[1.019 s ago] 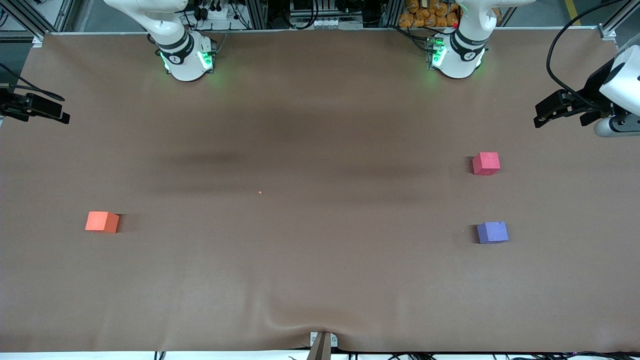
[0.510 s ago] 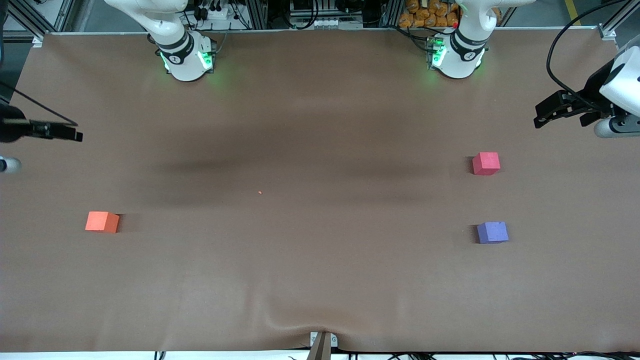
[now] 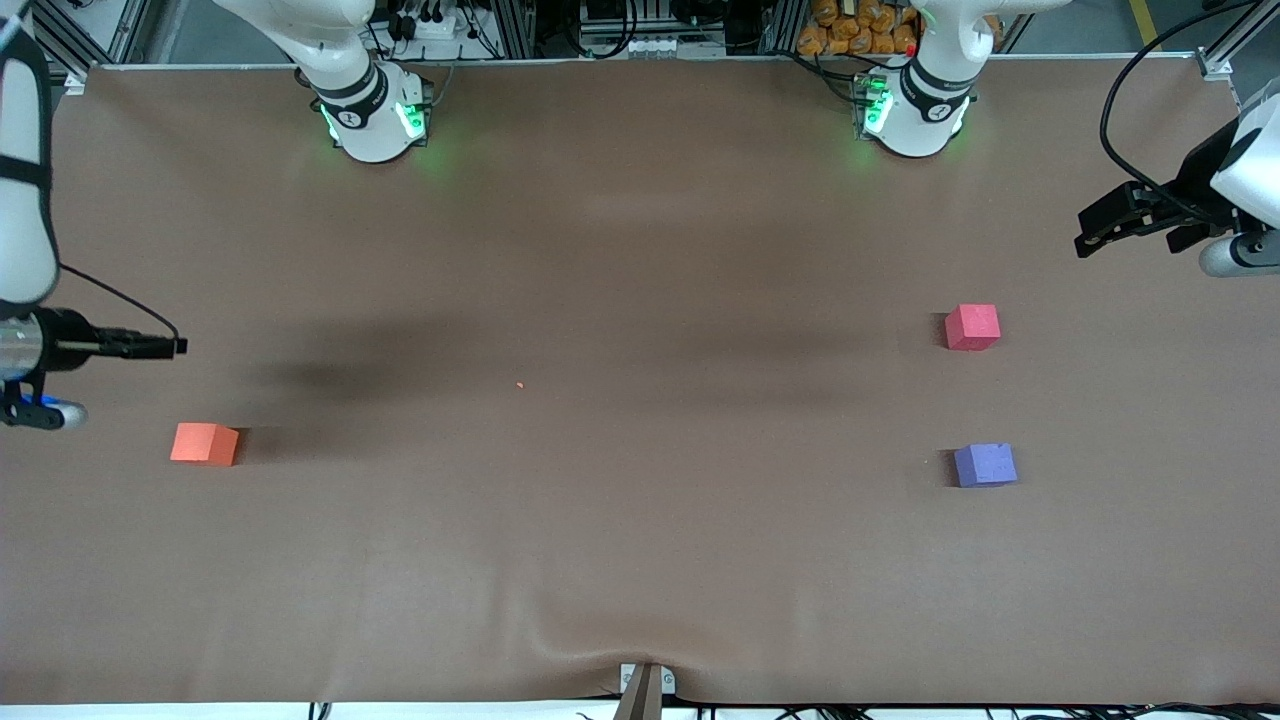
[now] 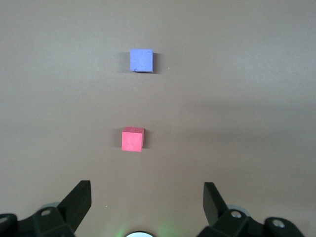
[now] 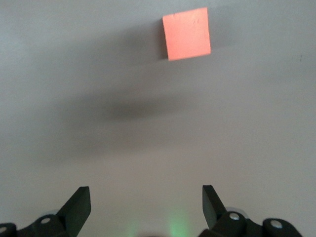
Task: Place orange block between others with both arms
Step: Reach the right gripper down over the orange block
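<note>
The orange block [image 3: 204, 444] lies untouched on the surface [image 3: 640, 560], well apart from the pinkish-red cube [image 3: 972, 327] and purple-blue cube [image 3: 985, 465]. The right claw [image 5: 146, 210], open and empty, has come closer, probably beginning its approach. The left claw [image 4: 146, 207] waits open.

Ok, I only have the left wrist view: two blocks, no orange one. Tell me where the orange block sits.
Observer: The orange block lies on the table toward the right arm's end, well apart from the other two.
Operator: Give me the right end effector.
Observer: The right end effector is open and empty, up over the table beside the orange block, not touching it.
Operator: Now place my own end effector on the table.
Observer: The left end effector hangs open over the left arm's end of the table, not above the pinkish-red block or the purple-blue block.
</note>
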Action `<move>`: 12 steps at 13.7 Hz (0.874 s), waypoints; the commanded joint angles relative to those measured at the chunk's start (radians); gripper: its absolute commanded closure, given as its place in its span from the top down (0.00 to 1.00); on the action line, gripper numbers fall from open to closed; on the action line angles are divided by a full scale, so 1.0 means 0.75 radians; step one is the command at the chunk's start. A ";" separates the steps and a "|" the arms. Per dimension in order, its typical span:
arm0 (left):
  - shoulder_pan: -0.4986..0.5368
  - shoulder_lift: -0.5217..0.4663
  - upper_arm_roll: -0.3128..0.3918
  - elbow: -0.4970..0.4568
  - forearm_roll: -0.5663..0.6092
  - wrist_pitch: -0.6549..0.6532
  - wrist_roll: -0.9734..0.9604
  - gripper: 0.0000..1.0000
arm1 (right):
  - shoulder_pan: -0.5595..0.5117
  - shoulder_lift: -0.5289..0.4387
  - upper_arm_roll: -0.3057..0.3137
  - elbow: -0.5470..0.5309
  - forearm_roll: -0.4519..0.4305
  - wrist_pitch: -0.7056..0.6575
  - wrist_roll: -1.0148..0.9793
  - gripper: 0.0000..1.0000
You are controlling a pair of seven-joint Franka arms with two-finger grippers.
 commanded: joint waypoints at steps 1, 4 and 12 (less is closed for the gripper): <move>0.008 0.005 -0.010 0.026 0.016 -0.009 -0.004 1.00 | -0.014 0.115 0.015 0.033 -0.085 0.136 -0.038 1.00; 0.010 0.001 -0.006 0.022 0.012 -0.011 -0.002 1.00 | -0.017 0.201 0.015 0.033 -0.085 0.320 -0.134 1.00; 0.002 0.007 -0.019 0.026 0.020 -0.011 -0.002 1.00 | -0.062 0.369 0.015 0.033 -0.079 0.666 -0.263 1.00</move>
